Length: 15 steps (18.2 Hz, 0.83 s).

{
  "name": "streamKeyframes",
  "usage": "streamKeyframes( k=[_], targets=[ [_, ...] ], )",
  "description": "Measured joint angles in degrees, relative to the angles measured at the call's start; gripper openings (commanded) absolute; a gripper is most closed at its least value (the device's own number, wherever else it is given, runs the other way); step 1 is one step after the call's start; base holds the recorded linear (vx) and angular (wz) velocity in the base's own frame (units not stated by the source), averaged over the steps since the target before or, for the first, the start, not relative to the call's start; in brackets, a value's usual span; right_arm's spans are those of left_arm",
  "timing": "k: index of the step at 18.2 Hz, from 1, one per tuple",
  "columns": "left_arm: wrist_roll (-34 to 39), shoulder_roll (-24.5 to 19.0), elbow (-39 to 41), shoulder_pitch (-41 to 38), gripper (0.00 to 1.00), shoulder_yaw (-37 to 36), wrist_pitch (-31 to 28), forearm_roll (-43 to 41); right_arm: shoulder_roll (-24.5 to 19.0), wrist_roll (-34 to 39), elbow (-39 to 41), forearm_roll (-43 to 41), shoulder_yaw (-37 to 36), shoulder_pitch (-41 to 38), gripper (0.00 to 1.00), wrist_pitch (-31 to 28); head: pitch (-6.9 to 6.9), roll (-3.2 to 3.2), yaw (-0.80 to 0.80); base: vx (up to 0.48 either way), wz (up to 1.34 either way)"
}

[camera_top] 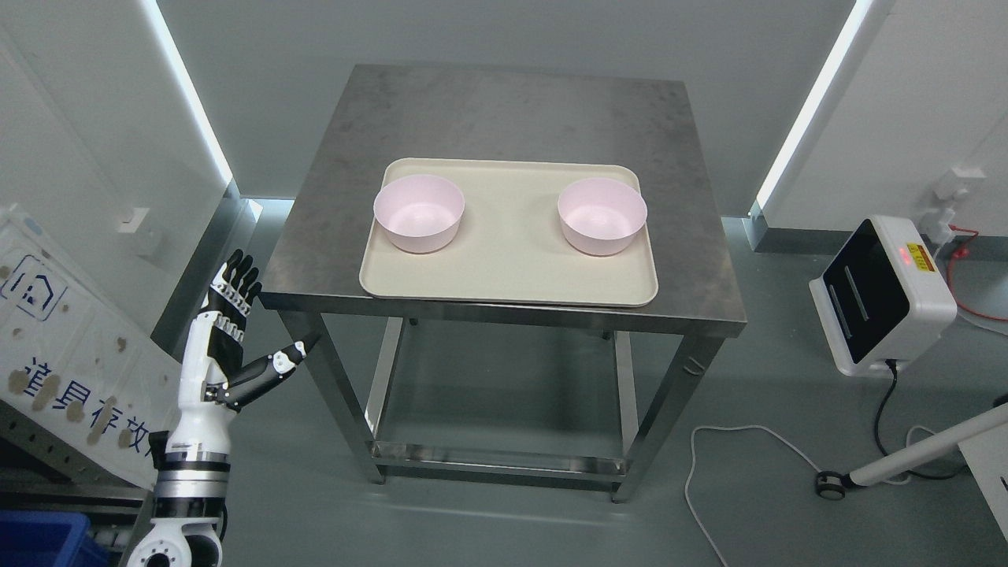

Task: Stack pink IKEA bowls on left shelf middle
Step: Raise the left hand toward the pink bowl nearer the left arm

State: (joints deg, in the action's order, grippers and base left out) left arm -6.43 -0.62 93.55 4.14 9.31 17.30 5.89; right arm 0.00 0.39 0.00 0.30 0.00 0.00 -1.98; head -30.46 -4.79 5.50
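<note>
Two pink bowls stand upright and apart on a beige tray (pixel 504 268) on a steel table (pixel 504 110). One pink bowl (pixel 419 213) is at the tray's left end, the other pink bowl (pixel 602 215) at its right end. My left hand (pixel 244 323) is raised beside the table's front left corner, just above the tabletop level, fingers straight and thumb spread, holding nothing. It is well left of and nearer than the left bowl. The right arm does not show.
A white and black device (pixel 882 295) with a red light stands on the floor at the right, cables (pixel 709 457) trailing from it. A signboard (pixel 71 370) leans at the left, with a blue bin (pixel 43 539) below it. The table has a lower rail (pixel 496 461).
</note>
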Motion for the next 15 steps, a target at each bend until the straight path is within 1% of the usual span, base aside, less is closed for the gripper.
streamKeyframes(
  k=[5, 8, 10, 13, 15],
  targets=[
    [0.0, 0.2, 0.0, 0.4, 1.0, 0.0, -0.1, 0.0, 0.0, 0.0, 0.0, -0.2, 0.0, 0.0, 1.0, 0.0, 0.0, 0.0, 0.0, 0.0, 0.0],
    [0.1, -0.1, 0.0, 3.0, 1.0, 0.0, -0.9, 0.0, 0.0, 0.0, 0.0, -0.2, 0.0, 0.0, 1.0, 0.0, 0.0, 0.0, 0.0, 0.0, 0.0],
    [-1.6, -0.6, -0.2, 6.7, 1.0, -0.3, -3.4, -0.1, 0.0, 0.0, 0.0, -0.3, 0.0, 0.0, 1.0, 0.0, 0.0, 0.0, 0.0, 0.0, 0.0],
    [-8.0, -1.2, -1.8, 14.9, 1.0, -1.9, -8.8, -1.0, 0.0, 0.0, 0.0, -0.3, 0.0, 0.0, 1.0, 0.0, 0.0, 0.0, 0.0, 0.0, 0.0],
    [-11.7, -1.5, -4.0, 21.9, 1.0, -3.3, -11.5, -3.4, 0.0, 0.0, 0.0, -0.3, 0.0, 0.0, 1.0, 0.0, 0.0, 0.0, 0.0, 0.0, 0.0]
  ],
)
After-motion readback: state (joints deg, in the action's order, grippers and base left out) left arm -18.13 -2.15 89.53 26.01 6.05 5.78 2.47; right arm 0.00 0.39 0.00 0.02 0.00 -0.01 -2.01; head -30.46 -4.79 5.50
